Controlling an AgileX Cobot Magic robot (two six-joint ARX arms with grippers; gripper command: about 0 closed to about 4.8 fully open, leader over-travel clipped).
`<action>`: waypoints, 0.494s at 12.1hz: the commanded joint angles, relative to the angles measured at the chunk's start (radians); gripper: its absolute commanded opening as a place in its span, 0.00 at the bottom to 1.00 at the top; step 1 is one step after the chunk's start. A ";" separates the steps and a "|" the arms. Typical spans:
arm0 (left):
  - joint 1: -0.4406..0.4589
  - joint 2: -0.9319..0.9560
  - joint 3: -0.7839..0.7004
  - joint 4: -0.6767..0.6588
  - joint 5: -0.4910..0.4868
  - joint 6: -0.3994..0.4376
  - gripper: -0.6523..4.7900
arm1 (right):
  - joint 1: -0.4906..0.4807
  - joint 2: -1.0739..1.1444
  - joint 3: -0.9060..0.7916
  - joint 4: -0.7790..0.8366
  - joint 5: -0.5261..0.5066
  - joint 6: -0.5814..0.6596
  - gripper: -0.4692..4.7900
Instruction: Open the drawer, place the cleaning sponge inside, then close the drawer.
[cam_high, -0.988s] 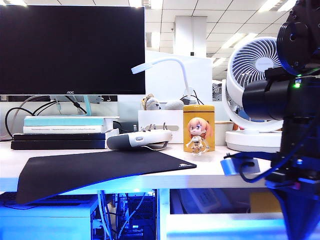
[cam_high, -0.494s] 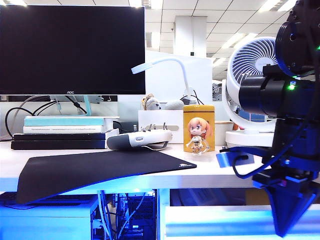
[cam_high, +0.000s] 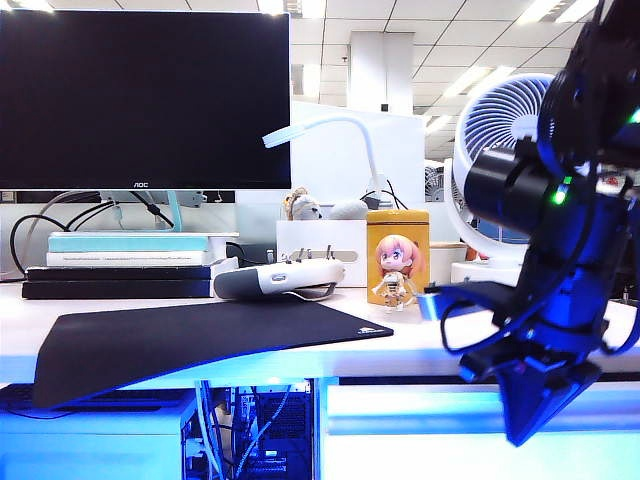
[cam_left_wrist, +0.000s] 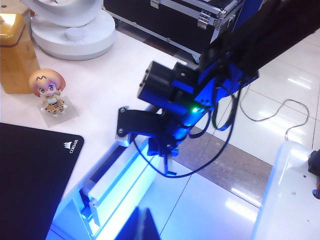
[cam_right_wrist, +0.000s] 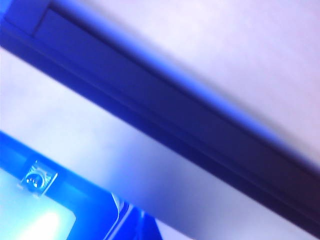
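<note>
The white drawer (cam_high: 400, 430) under the desk shows only a narrow dark slit above its front. In the left wrist view the drawer (cam_left_wrist: 120, 182) stands a little way out from the desk edge. My right gripper (cam_high: 525, 425) points down in front of it, fingers together and holding nothing; its tip (cam_left_wrist: 167, 167) sits at the outer face of the drawer front. The right wrist view is a blurred close-up of white panel and dark gap, with the right gripper (cam_right_wrist: 132, 227) at the edge. My left gripper (cam_left_wrist: 145, 227) hovers above the floor, shut and empty. The cleaning sponge is out of view.
On the desk (cam_high: 430, 345) lie a black mouse pad (cam_high: 200, 335), a yellow tin (cam_high: 397, 255) with a small girl figure (cam_high: 397, 275) before it, a white fan (cam_high: 500, 200), a monitor (cam_high: 145, 95), stacked books and a handheld controller. Tiled floor lies beside the desk.
My right arm has swung left and its gripper has tilted toward the drawer. The drawer front now sits nearer the desk edge, and the gap above it has narrowed.
</note>
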 joint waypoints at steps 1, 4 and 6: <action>0.000 -0.002 0.005 0.008 0.001 0.000 0.11 | 0.000 0.011 0.002 0.071 0.005 0.031 0.07; 0.000 -0.002 0.005 0.006 0.001 -0.003 0.11 | 0.000 0.011 0.002 0.106 0.046 0.032 0.07; 0.000 -0.002 0.005 0.002 0.001 -0.003 0.11 | 0.000 0.011 0.002 0.135 0.054 0.032 0.07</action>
